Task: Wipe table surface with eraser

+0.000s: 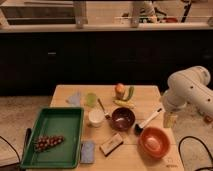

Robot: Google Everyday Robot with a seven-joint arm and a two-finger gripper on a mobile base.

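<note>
The eraser [111, 144], a small block with a tan top and dark underside, lies near the front of the table surface [145, 95], between a blue-grey pad [87, 151] and an orange bowl [154, 141]. My white arm [189, 86] comes in from the right. The gripper [170, 120] hangs over the table's right edge, just right of a white-handled brush [148, 121]. It is well apart from the eraser, to its upper right, and nothing shows in it.
A green tray [55, 122] with grapes [48, 142] fills the left front. A white cup [96, 118], dark bowl [122, 119], green cup [90, 99], fruit [119, 89], a banana [123, 103] and a blue-grey cloth [75, 98] crowd the middle and back. A dark counter stands behind.
</note>
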